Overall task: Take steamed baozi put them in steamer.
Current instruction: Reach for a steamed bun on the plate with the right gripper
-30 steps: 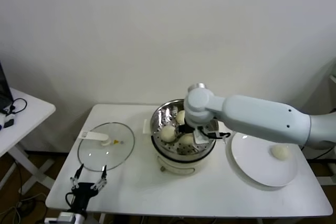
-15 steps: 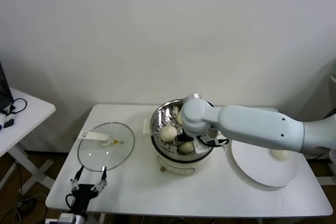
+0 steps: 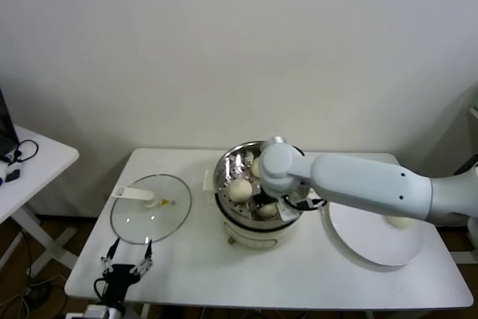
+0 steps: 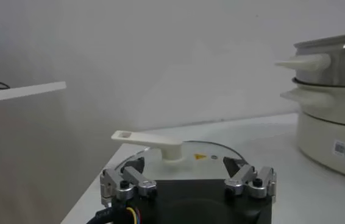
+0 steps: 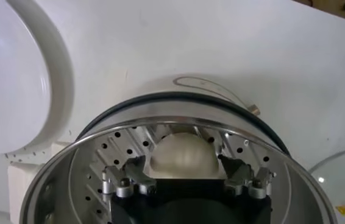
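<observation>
Right gripper [image 5: 188,176] sits low inside the steamer [image 3: 224,166], centre frame, fingers spread either side of a baozi [image 5: 181,152] on the perforated floor. Whether the pads touch it: cannot tell. Two more baozi in the basket; one partly hidden on the plate [image 3: 351,248], right. Left gripper [image 4: 188,182] parked lower left, fingers spread, empty. Risk: lifting out askew could nudge neighbouring baozi or clip the rim.

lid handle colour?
Cream-white handle on the clear glass lid; clearest in the left wrist view.
</observation>
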### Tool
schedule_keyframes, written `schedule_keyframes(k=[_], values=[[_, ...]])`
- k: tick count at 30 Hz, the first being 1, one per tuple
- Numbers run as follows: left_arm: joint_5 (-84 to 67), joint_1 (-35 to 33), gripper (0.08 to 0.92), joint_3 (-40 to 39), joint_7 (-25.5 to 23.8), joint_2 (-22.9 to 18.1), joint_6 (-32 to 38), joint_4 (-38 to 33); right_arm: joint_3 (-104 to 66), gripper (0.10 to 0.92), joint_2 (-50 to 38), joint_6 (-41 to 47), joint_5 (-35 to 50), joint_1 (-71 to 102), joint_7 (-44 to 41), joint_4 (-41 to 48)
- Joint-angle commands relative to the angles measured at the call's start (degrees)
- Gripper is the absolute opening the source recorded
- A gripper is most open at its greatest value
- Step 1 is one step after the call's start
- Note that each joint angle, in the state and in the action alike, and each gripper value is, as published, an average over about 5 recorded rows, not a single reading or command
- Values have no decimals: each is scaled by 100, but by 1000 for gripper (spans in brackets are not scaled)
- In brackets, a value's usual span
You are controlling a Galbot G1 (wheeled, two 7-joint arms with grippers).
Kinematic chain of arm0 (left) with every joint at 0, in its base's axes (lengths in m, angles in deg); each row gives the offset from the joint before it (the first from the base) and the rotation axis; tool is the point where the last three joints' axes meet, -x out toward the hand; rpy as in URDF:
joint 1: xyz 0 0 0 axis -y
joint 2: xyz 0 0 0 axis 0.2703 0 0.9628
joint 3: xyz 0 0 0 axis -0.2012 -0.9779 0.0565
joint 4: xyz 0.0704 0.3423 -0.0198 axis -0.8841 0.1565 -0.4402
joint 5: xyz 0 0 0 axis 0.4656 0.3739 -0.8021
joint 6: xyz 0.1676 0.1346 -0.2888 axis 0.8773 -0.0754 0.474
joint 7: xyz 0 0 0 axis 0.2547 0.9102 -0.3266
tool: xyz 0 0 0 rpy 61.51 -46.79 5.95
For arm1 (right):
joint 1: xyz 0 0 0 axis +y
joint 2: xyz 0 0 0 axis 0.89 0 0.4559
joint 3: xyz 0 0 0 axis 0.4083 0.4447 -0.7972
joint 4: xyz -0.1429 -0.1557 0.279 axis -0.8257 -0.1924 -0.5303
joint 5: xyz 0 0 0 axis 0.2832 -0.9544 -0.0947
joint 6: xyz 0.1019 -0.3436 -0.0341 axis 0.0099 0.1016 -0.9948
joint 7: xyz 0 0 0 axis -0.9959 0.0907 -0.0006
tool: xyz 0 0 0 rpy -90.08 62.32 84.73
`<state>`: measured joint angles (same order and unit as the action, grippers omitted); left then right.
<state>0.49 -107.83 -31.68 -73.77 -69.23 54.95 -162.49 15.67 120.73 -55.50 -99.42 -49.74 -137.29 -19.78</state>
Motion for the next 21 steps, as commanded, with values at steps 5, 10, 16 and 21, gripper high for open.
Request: schedule_keyframes(k=[5,10,16,21], values=[[23,-17,823,-9,6,-17,12,-5,-235,823,-104,-111,188,-232,0,-104],[27,-25,823,-6,6,-12,10,-20,-250,823,-257,-40,559,-522,-33,-155],[43,-17,823,-28,5,-6,-4,-33,-317,823,-661,507,1577,-931,-42,-93],[70,-11,823,-81,5,-2,-22,-56,356,823,-1441,1794,3423,-1938,-110,73]])
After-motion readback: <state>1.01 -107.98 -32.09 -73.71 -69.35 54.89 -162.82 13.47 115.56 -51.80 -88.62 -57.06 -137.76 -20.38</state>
